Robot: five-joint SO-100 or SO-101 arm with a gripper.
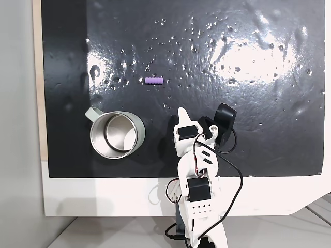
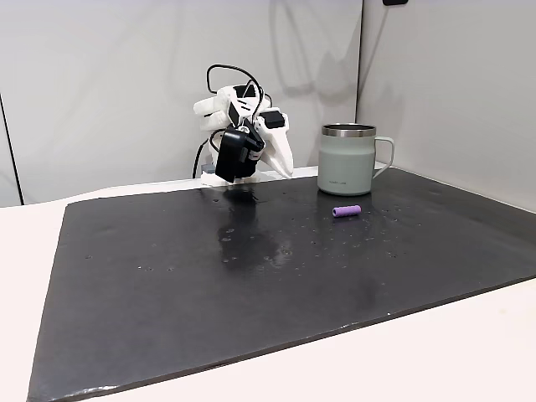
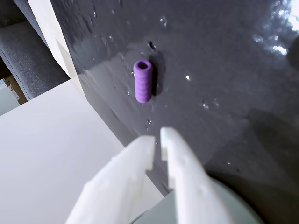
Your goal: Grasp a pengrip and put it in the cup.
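Observation:
The pengrip (image 1: 153, 81) is a small light-purple ridged cylinder lying on the black mat, apart from everything else. In the wrist view the pengrip (image 3: 143, 80) lies ahead of my fingertips with bare mat between. The cup (image 1: 133, 125) is a pale grey-green steel mug that stands upright and empty, handle toward the mat's left edge. My gripper (image 1: 182, 112) hovers just right of the cup, below the pengrip in this fixed view. Its white fingers (image 3: 140, 154) are shut with nothing between them. From the side, the gripper (image 2: 283, 167) hangs left of the cup (image 2: 345, 163), and the pengrip (image 2: 346, 211) lies in front of the cup.
The black mat (image 1: 258, 129) is glossy and dotted with small bumps. It lies on a white table (image 1: 103, 199). The arm's base stands at the mat's near edge (image 1: 199, 191). A pale grey-green curved surface (image 3: 224, 207) shows at the bottom of the wrist view.

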